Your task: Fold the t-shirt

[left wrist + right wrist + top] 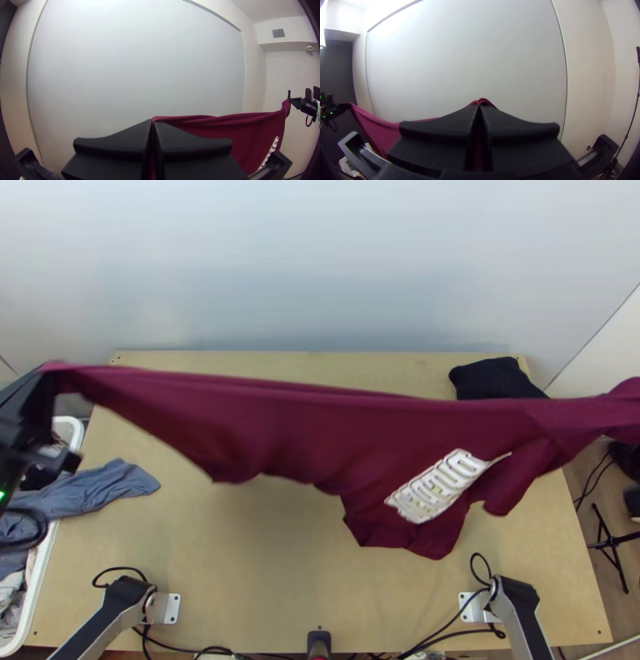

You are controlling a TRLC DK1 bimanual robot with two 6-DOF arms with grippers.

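Held up over the table, the maroon t-shirt (320,436) hangs stretched between the two grippers, its white print low on the right part. At the top view's left edge my left gripper (40,380) grips one end of the cloth. In the left wrist view this gripper (152,125) is shut on the shirt (256,130), and the right gripper (295,101) holds the far end. The right wrist view has my right gripper (479,108) shut on a bunched edge of the shirt (376,126).
A dark folded cloth (492,378) lies at the table's back right. On the left, a white basket (40,580) holds clothes, and a grey-blue garment (104,488) spills from it onto the wooden table (240,580).
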